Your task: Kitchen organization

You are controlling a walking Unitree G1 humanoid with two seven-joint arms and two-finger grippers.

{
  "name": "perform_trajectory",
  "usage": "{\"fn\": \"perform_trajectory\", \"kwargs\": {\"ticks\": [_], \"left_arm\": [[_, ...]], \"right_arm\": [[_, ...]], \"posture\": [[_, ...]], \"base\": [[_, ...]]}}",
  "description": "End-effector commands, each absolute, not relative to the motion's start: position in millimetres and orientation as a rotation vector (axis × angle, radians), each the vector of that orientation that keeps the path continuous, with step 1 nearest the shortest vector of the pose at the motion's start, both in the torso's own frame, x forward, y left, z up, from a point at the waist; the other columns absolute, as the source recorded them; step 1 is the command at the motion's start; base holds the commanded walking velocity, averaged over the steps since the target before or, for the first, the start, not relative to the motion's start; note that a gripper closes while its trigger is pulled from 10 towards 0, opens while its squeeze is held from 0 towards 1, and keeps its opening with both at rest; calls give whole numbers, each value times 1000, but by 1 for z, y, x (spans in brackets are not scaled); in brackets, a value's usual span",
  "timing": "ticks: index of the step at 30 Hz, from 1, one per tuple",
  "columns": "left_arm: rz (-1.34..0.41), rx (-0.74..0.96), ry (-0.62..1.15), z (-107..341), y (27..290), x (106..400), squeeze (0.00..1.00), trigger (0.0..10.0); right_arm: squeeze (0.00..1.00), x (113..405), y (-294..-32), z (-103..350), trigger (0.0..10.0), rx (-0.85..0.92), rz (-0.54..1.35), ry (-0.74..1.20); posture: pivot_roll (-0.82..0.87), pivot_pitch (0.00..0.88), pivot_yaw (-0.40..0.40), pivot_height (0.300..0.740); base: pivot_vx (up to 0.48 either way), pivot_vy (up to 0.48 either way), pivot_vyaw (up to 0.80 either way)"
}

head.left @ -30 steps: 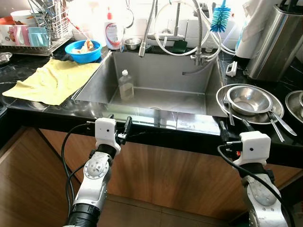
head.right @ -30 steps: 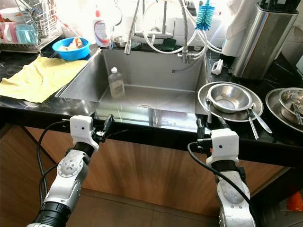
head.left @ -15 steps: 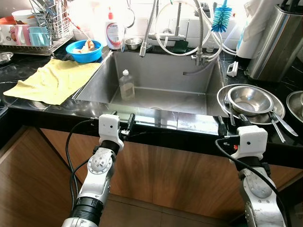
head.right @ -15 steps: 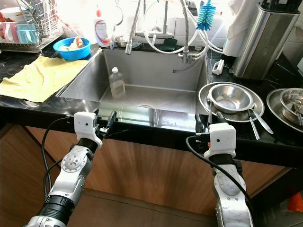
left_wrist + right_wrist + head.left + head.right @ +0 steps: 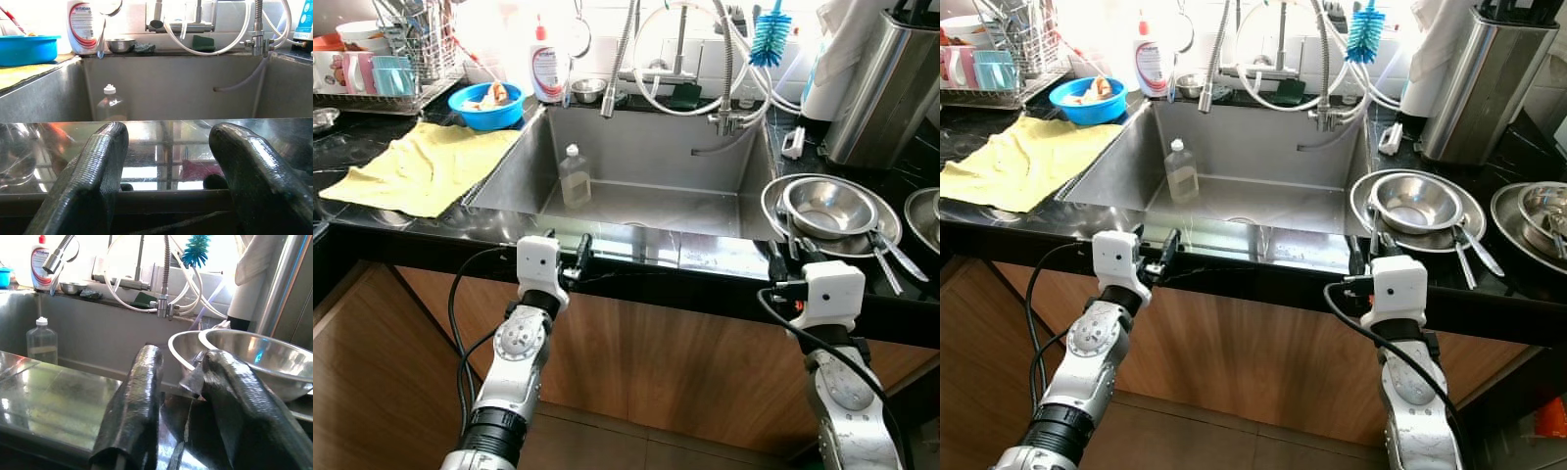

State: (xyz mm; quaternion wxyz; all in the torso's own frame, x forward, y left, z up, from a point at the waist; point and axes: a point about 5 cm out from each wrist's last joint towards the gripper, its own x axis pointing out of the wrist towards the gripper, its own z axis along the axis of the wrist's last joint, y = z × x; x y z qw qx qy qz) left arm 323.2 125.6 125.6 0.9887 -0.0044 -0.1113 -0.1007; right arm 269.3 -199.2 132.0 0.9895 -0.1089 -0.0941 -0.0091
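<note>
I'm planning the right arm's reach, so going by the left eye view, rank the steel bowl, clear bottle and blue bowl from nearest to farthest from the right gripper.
1. Steel bowl, on the counter just beyond the right gripper.
2. Clear bottle, in the sink, toward the left.
3. Blue bowl, far left corner.

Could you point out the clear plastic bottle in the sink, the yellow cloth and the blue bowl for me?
Clear plastic bottle with white cap (image 5: 574,179), left eye view, on its body.
Yellow cloth (image 5: 423,168), left eye view, on its middle.
Blue plastic bowl (image 5: 481,115), left eye view, on its front wall.
</note>
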Motion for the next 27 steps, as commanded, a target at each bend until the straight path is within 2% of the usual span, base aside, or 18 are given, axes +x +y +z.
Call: {"fn": "perform_trajectory", "kwargs": {"ticks": [1,2,3,4,6,10,12,13,21,22,23,25,26,27], "left_arm": [[-211,-2,-225,126,123,325,0,10000],[-211,-1,-223,126,123,324,0,10000],[-211,-1,-222,125,123,324,0,10000],[-211,0,-220,125,123,324,0,10000],[-212,1,-219,125,123,324,0,10000],[-212,3,-218,124,123,324,0,10000],[-212,2,-218,124,123,324,0,10000],[-213,1,-218,124,123,324,0,10000],[-215,-2,-218,124,121,324,0,10000],[-216,-2,-219,124,121,324,0,10000],[-216,-4,-220,125,120,324,0,10000],[-216,-5,-221,125,120,324,0,10000],[-216,-6,-221,125,120,324,0,10000],[-215,-6,-222,125,120,324,0,10000]], "right_arm": [[0,272,-196,134,1412,-208,-4,-199],[0,272,-196,134,1882,-208,-5,-200],[0,273,-196,134,1882,-208,-6,-200],[0,273,-196,134,2471,-207,-8,-200],[0,273,-196,135,2510,-206,-8,-201],[0,274,-194,135,1647,-205,-4,-204],[0,274,-194,136,1608,-204,-3,-206],[0,274,-194,136,0,-203,-3,-207],[0,275,-192,136,0,-204,5,-210],[0,276,-192,137,353,-203,6,-212],[0,276,-191,138,2980,-203,6,-215],[0,276,-191,138,2980,-203,6,-215],[0,277,-191,139,10000,-204,4,-218],[0,277,-191,139,10000,-204,3,-220]], "posture": [[-129,0,39,740],[-129,0,39,740],[-129,0,39,740],[-129,0,39,740],[-129,0,39,740],[-129,0,39,740],[-129,0,39,740],[-129,0,39,740],[-129,0,38,740],[-129,0,38,740],[-128,0,38,740],[-128,0,38,740],[-127,0,38,740],[-127,0,38,740]], "base": [[0,0,0],[0,0,0],[0,0,0],[0,0,0],[0,0,0],[0,0,0],[0,0,0],[0,0,0],[0,0,0],[0,0,0],[0,0,0],[0,0,0],[0,0,0],[0,0,0]]}}
